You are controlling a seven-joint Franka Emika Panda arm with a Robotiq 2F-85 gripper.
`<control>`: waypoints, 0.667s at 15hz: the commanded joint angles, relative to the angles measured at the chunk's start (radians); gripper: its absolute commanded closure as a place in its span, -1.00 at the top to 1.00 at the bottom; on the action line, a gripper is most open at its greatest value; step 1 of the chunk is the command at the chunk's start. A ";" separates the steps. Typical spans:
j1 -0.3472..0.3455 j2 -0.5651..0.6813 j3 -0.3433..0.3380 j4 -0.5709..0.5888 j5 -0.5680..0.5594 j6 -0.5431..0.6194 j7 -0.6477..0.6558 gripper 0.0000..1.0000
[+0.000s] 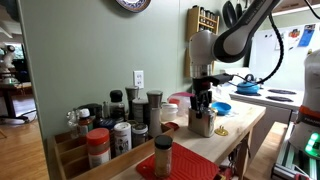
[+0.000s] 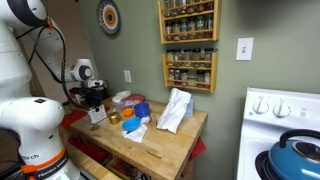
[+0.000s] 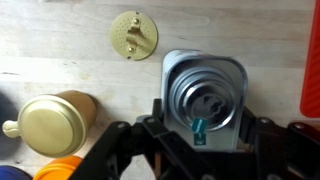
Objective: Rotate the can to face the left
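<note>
The can (image 3: 205, 95) is a silvery-grey metal container, seen from above in the wrist view with its ringed top facing the camera. It stands on the wooden counter (image 3: 60, 40). My gripper (image 3: 203, 125) straddles it, with one dark finger against each side, and is opening. In both exterior views the gripper (image 1: 202, 106) points straight down onto the can (image 1: 202, 124) near the counter's middle; it also shows small under the gripper (image 2: 96, 103) as the can (image 2: 97, 116).
A gold lid (image 3: 133, 35) and a round brass pot (image 3: 50, 118) lie close to the can. Dark-lidded spice jars (image 1: 130, 115) and a red-lidded jar (image 1: 98, 147) crowd the near counter. A blue bowl (image 1: 221, 107), white cloth (image 2: 175, 110) and stove (image 2: 285, 130) lie beyond.
</note>
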 commanded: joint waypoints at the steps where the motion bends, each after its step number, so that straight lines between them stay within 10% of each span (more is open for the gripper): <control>1: 0.004 -0.008 -0.003 -0.012 -0.013 0.019 0.035 0.96; 10: -0.001 -0.205 -0.014 0.006 0.090 -0.133 -0.012 1.00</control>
